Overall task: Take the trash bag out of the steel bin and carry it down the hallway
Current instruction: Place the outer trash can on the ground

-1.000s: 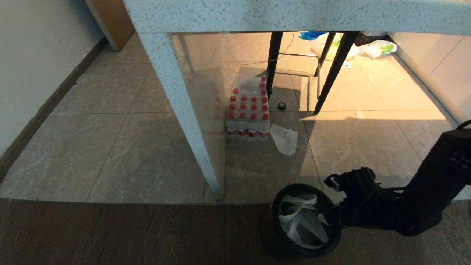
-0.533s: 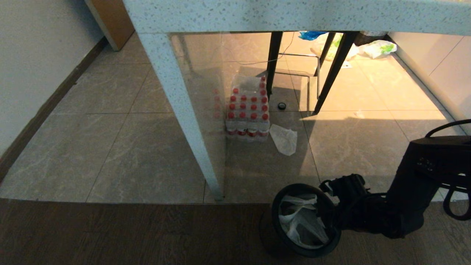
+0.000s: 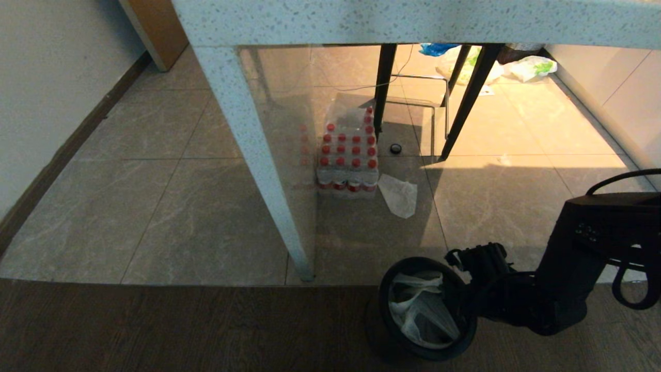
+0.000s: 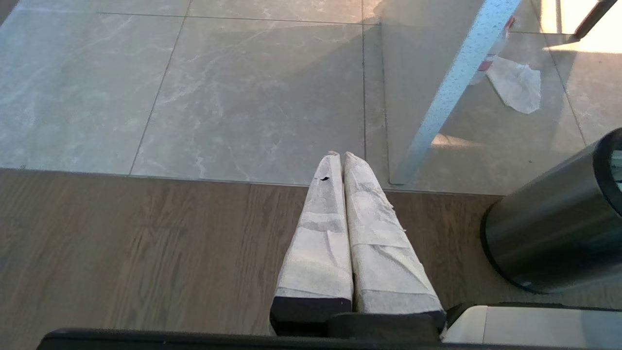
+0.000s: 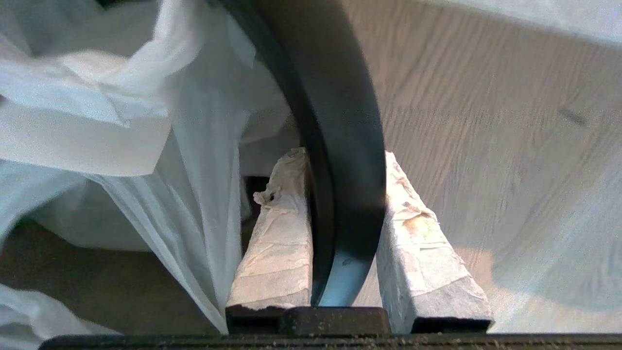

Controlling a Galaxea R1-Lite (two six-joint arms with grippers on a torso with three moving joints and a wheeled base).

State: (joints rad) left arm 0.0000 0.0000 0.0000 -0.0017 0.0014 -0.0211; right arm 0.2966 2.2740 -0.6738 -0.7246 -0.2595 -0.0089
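Note:
The steel bin [image 3: 386, 315], round with a black rim, stands on the wood floor at the lower right of the head view. Crumpled inside it lies the white trash bag [image 3: 421, 310]. My right gripper [image 5: 340, 155] is shut on the bin's black rim [image 5: 340, 121]: one taped finger [image 5: 277, 233] is inside next to the bag [image 5: 121, 121], the other [image 5: 418, 228] outside. In the head view the gripper sits at the bin's right side [image 3: 465, 302]. My left gripper [image 4: 338, 155] hangs shut and empty over the wood floor, left of the bin [image 4: 549, 228]. The hallway's glossy tiles [image 3: 155, 206] begin beyond the wood.
A speckled table leg [image 3: 258, 170] stands just left of the bin, with a pack of red-capped bottles [image 3: 348, 155] and a small flat white bag [image 3: 398, 195] behind it. Black slanted legs [image 3: 465, 98] and more bags [image 3: 529, 67] are at the back. A wall with a dark baseboard [image 3: 62, 150] runs along the left.
My right arm has moved down a little onto the bin's right rim, its gripper closing on it. The bin has shifted slightly left. The left arm has not moved.

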